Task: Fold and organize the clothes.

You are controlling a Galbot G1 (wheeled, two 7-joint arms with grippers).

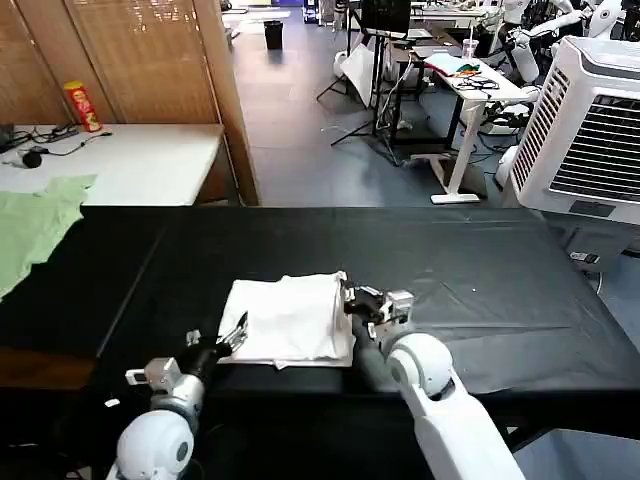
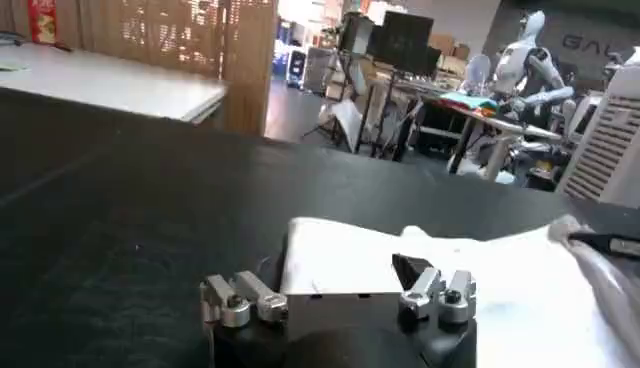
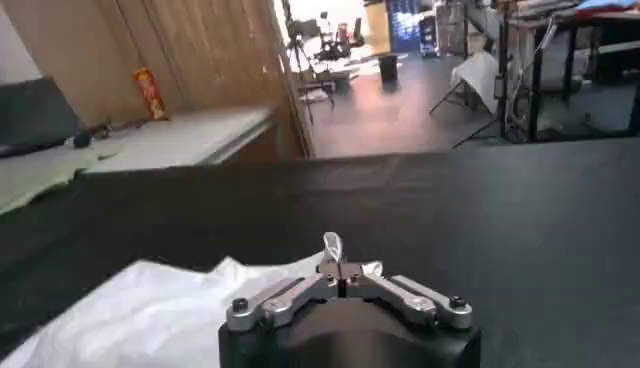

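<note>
The white T-shirt (image 1: 290, 318) lies folded into a rough square, plain side up, near the front of the black table (image 1: 480, 290). My left gripper (image 1: 232, 334) is at the shirt's front left corner, open, fingers spread wide with the cloth's edge (image 2: 340, 255) lying between them. At the shirt's right edge sits my right gripper (image 1: 351, 298). In the right wrist view it (image 3: 337, 262) is shut, with a small tuck of the white T-shirt (image 3: 331, 245) sticking up from between the closed fingers.
A pale green garment (image 1: 35, 225) hangs over the table's far left edge. Behind it stands a white table (image 1: 140, 160) with a red can (image 1: 82, 105). A white air cooler (image 1: 590, 130) is at the back right.
</note>
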